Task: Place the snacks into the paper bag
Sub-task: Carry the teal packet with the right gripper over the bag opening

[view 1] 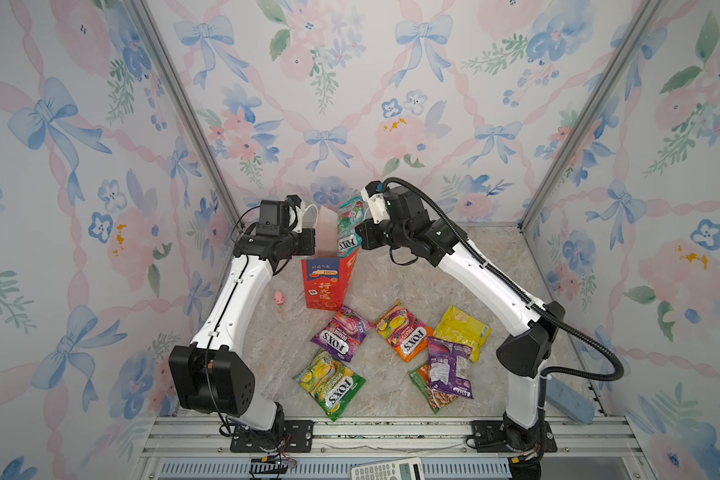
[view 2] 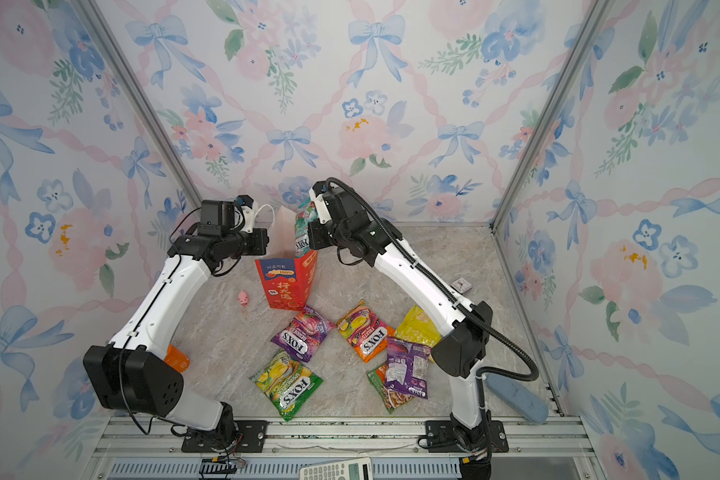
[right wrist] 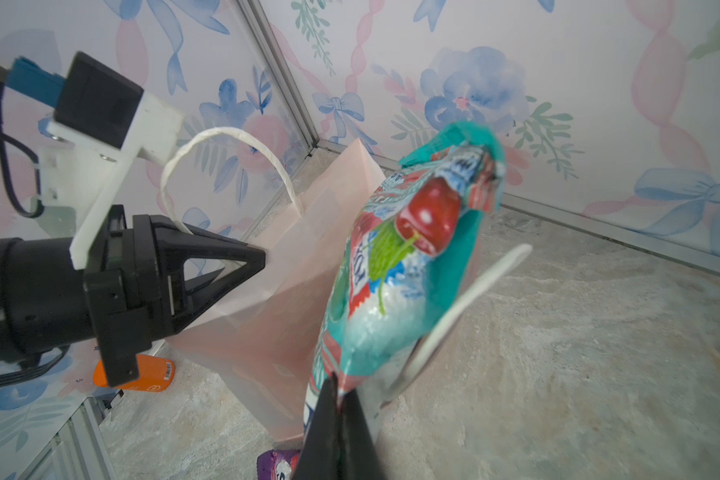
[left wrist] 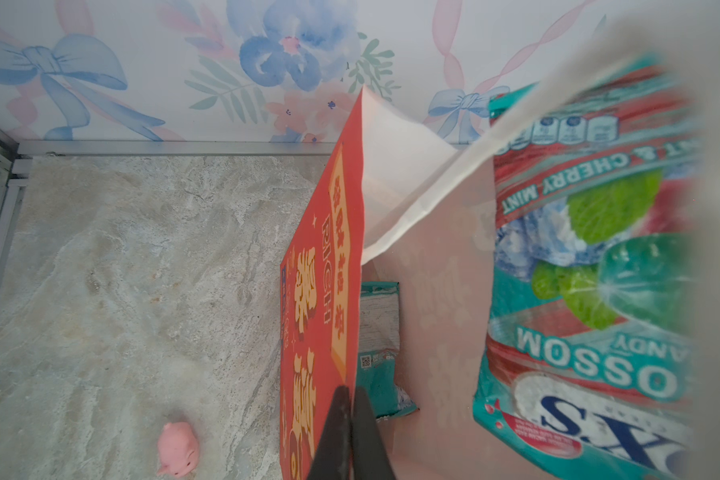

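left wrist only: teal pkt [left wrist: 378, 353] lying inside paper bag [left wrist: 321, 291]

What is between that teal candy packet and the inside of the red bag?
Nothing visible blocks it. The left gripper pinches the paper bag, holding its mouth open, and the right gripper holds the teal packet at that mouth. A white cord handle curves close beside the packet and might catch it.
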Robot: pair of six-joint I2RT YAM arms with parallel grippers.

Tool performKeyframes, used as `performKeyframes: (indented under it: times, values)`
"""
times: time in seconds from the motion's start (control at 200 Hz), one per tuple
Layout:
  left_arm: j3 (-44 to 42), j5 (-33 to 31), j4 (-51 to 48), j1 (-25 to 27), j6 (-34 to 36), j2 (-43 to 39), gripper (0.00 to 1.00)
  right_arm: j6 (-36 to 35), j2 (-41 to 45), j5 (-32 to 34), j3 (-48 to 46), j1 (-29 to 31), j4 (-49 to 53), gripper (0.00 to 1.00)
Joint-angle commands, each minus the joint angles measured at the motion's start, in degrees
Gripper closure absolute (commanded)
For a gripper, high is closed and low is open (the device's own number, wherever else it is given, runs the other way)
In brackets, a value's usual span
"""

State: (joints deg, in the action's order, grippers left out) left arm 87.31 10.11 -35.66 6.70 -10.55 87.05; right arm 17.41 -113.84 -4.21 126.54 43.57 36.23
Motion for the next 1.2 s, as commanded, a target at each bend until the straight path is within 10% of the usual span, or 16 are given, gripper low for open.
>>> performKeyframes:
  times: [0.0,1.195]
  values:
    - [-0.9,0.7,0.6,-0.4,0.8,-0.4,1.00,0.4,-2.9,-1.4,3.8,0.3,0.3,1.00]
    - [-0.8,0.7,0.6,-0.4,0.8,-0.3,1.00,-1.1,0.5,-0.2,0.5,2.8,0.1,1.00]
